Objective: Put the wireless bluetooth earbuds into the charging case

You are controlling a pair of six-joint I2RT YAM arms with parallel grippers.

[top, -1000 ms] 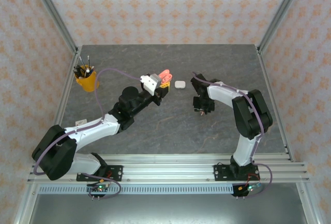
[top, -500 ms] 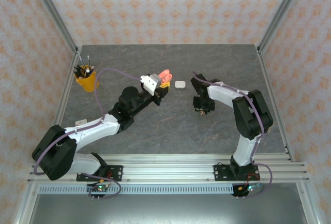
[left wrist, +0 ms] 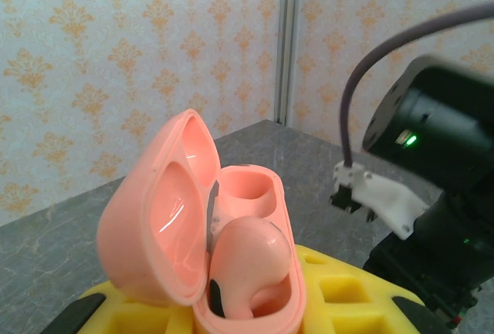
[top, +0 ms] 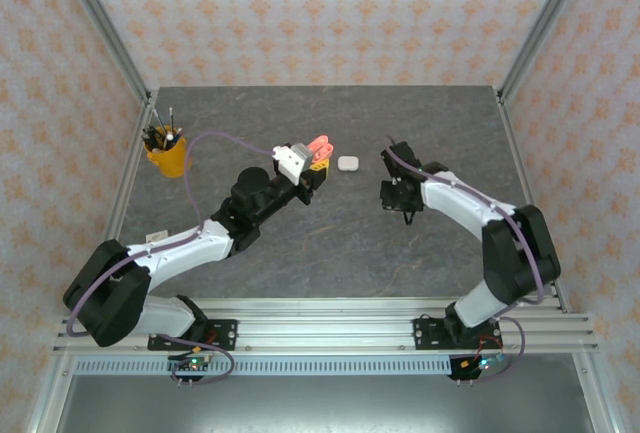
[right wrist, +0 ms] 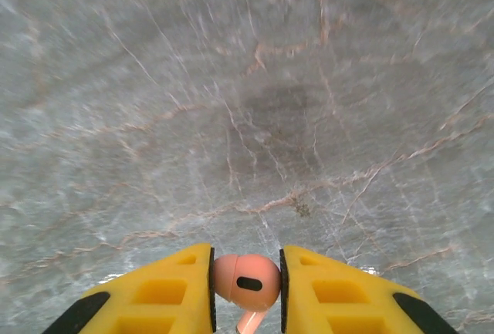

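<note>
Right, the grey marbled tabletop spreads under both arms, and I have them reaching toward its middle. My left tool is closed tight around the coral-pink charging case, which sits between its yellow pads with the lid hinged open; in the left wrist view the lid leans to the left. My right tool hangs well to the right of that case, above bare stone. Its yellow fingers are drawn in on a coral-pink earbud, with the bulb pinched between them and the stem running down out of the wrist view. At the far left edge stands a yellow cup of pens. A small white case lies on the tabletop just right of the pink one, between the two tools. Inside the open case, in the left wrist view, a seated earbud fills the nearer well.
</note>
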